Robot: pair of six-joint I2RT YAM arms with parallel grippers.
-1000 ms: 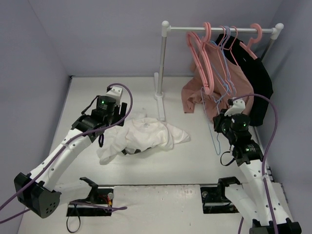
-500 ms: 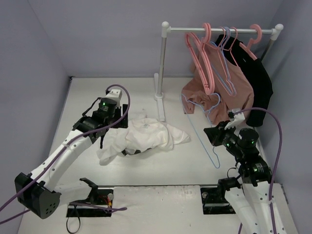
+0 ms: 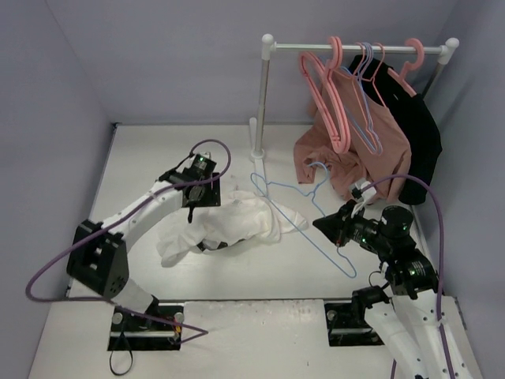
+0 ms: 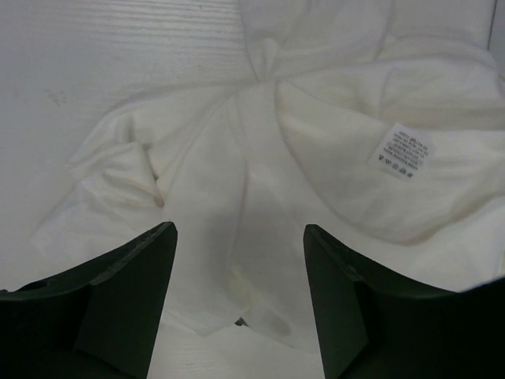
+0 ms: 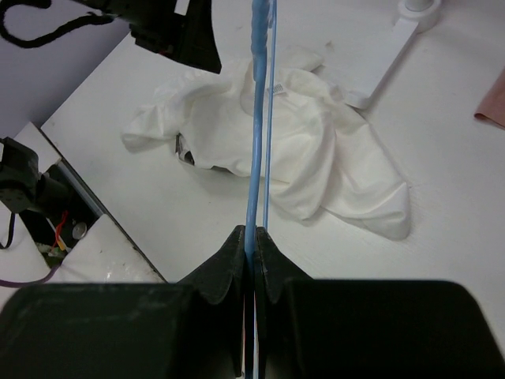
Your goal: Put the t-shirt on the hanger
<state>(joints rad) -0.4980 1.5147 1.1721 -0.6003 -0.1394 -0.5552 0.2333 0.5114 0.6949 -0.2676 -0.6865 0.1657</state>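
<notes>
The white t-shirt [image 3: 237, 223] lies crumpled on the table; a bit of its black print shows at the front edge. My left gripper [image 3: 197, 207] hangs over the shirt's left part. In the left wrist view the fingers [image 4: 126, 292] stand wide apart above the cloth [image 4: 316, 158], holding nothing, with a care label [image 4: 402, 151] to the right. My right gripper [image 3: 325, 227] is shut on the thin light-blue hanger [image 3: 284, 212] and holds it tilted above the shirt's right edge. In the right wrist view the wire [image 5: 259, 118] runs up from the closed jaws [image 5: 253, 237] over the shirt [image 5: 300, 150].
A white clothes rail [image 3: 264, 118] stands at the back right, its foot [image 5: 387, 47] near the shirt. On it hang pink hangers [image 3: 327, 87], a dusty-pink top [image 3: 371, 150] and a black garment [image 3: 418, 134]. Grey walls close in left, back and right.
My right gripper has carried the blue hanger away from the rail, leftward and frontward over the table toward the shirt. My left gripper has moved right over the shirt.
</notes>
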